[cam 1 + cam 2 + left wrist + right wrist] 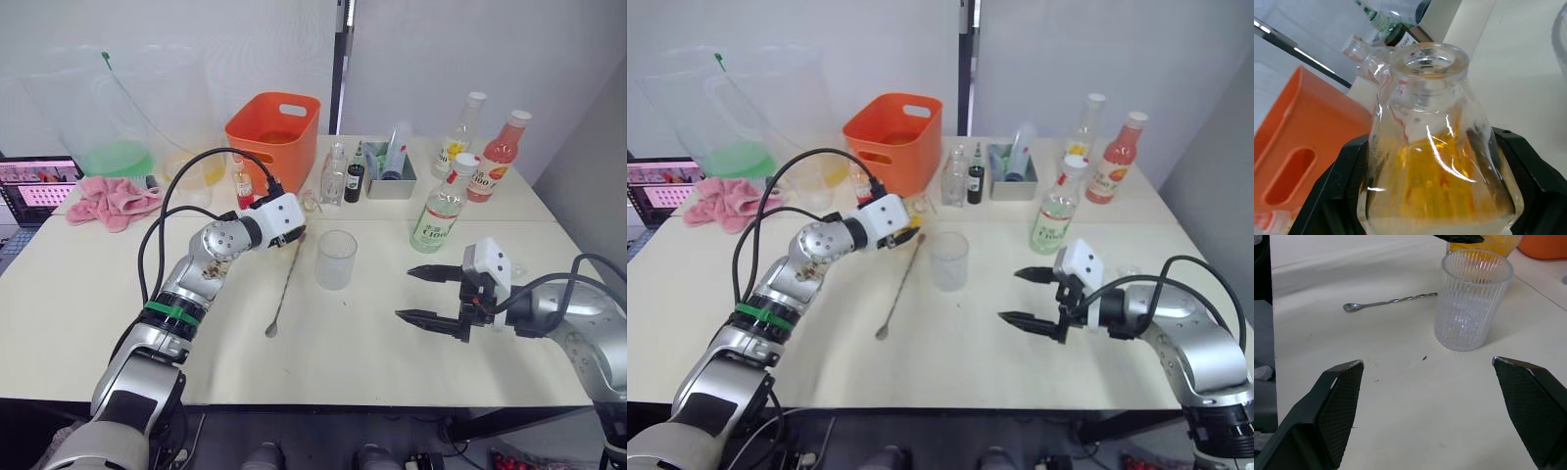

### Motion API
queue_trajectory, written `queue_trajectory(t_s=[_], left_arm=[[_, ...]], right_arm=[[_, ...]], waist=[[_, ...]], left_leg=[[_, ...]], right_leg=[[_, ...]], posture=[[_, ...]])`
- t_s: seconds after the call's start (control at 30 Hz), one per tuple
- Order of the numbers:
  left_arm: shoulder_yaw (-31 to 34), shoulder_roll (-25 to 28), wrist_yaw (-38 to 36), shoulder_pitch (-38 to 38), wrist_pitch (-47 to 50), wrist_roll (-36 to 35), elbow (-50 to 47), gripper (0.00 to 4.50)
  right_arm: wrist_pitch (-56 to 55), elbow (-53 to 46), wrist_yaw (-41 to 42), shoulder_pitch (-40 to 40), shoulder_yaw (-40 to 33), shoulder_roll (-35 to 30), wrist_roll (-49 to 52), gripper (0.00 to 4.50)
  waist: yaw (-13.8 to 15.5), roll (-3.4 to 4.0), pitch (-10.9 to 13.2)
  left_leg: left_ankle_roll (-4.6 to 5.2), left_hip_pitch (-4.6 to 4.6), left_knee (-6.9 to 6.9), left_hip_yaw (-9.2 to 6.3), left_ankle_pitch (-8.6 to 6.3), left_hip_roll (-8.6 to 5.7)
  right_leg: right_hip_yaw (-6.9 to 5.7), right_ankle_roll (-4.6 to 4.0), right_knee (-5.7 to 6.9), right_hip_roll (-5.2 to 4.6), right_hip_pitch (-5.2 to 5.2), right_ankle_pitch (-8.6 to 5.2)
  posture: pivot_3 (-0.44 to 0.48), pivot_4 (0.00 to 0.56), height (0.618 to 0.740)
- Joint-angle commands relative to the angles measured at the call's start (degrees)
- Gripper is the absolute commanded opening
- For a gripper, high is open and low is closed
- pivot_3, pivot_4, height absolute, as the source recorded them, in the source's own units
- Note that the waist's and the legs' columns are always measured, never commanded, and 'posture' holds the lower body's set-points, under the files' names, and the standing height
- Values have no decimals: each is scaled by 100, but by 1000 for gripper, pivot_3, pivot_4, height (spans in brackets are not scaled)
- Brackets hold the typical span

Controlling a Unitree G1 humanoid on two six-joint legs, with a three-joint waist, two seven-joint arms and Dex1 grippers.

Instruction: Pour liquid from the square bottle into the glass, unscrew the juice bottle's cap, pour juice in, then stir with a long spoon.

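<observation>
Left gripper (1435, 215) is clamped on the square bottle (1437, 161), just at 9 o'clock of the ribbed glass (336, 258). Right gripper (429, 294) sits wide open at 3 o'clock, bare table (372, 352) between.

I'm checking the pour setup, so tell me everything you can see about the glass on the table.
The glass is a clear ribbed tumbler, standing upright mid-table and looking empty. Nothing touches it. The long spoon lies on the table to its left, and the left gripper holds the square bottle of amber liquid just beside its rim. The open right gripper faces it.
</observation>
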Motion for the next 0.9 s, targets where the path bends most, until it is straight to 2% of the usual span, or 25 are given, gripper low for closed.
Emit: queue_trajectory(t_s=[0.03,0.27,0.9], left_arm=[[69,16,283,-416,-564,263,-289,2785],[-124,35,604,-461,-1377,840,-21,2785],[-315,-2,1322,-498,-2010,1897,119,2785]], right_arm=[[62,-245,-79,14,-187,-97,117,4471],[196,-293,-349,-86,-120,-19,144,4471],[448,-575,-821,51,-252,5,307,4471]], waist=[[6,0,0],[-1,0,0],[2,0,0]], left_leg=[[0,0,0,0,0,0],[0,0,2,0,0,-2],[0,0,12,0,0,-4]], right_leg=[[0,0,0,0,0,0],[0,1,0,-1,2,1],[0,2,18,-1,1,1]], posture=[[0,150,740],[0,150,740],[0,150,740]])
